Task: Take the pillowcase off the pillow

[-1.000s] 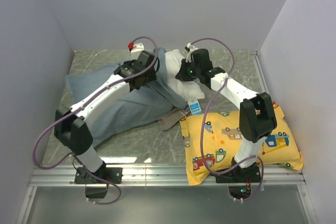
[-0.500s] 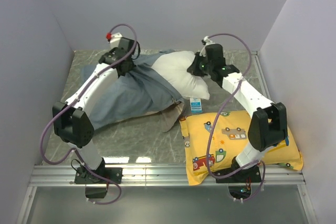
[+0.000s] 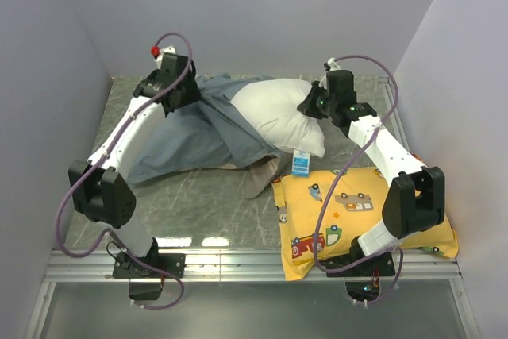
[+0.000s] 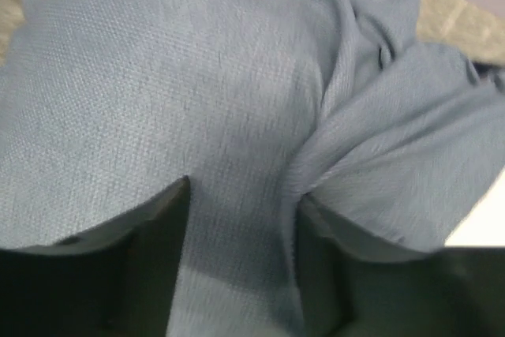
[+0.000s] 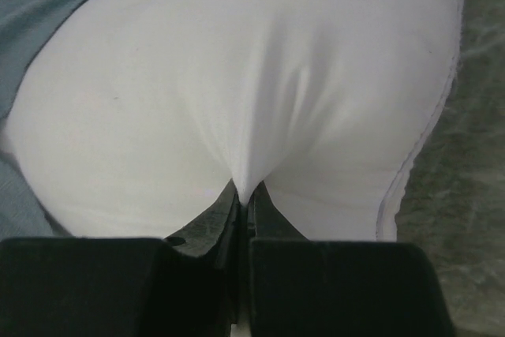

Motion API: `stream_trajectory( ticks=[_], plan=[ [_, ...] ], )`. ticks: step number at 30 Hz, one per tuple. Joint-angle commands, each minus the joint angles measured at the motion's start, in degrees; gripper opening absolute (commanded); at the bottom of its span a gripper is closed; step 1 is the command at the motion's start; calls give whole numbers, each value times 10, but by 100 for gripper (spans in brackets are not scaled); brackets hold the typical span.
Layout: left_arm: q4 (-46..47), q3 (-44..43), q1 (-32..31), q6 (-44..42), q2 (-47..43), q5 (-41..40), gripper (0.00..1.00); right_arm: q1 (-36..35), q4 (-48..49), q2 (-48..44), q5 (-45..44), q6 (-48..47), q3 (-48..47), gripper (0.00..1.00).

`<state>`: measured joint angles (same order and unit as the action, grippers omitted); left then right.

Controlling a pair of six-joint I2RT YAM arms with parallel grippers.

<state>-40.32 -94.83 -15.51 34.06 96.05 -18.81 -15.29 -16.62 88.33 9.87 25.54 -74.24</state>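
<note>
The blue-grey pillowcase point(image 3: 186, 136) lies bunched across the far left of the table and still covers the left end of the white pillow point(image 3: 278, 113). The pillow's label tag point(image 3: 300, 163) hangs at its near edge. My left gripper point(image 3: 178, 94) is half open around a fold of the pillowcase point(image 4: 237, 100), with cloth filling the gap between its fingers point(image 4: 162, 222). My right gripper point(image 3: 313, 107) is shut on a pinch of the pillow's white fabric point(image 5: 237, 76) at its right end. The gripper tips point(image 5: 245, 189) meet tightly.
A yellow cartoon-vehicle print pillow point(image 3: 365, 208) lies at the near right, under the right arm. A beige flap of cloth point(image 3: 258, 180) pokes out beside it. Grey walls close in the left, right and far sides. A metal rail point(image 3: 254, 263) runs along the near edge.
My left gripper has pulled the pillowcase to the far left, and my right gripper has drawn the pillow to the right. Much more of the white pillow is now bare.
</note>
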Motion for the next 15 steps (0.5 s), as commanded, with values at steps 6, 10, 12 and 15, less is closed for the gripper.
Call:
stream_trajectory(
  ticks=[6, 10, 12, 15],
  plan=[
    [81, 109, -96, -4, -183, 5, 80, 28, -3, -5, -71, -30, 19, 0],
    [88, 181, -163, 19, -240, -18, 86, 25, -5, -4, -71, -32, 20, 0],
    [116, 245, -195, 32, -274, 3, 86, 24, -8, -3, -71, -34, 18, 0],
    [157, 320, -252, 64, -289, -5, 86, 17, -9, -4, -77, -34, 20, 0]
  ],
)
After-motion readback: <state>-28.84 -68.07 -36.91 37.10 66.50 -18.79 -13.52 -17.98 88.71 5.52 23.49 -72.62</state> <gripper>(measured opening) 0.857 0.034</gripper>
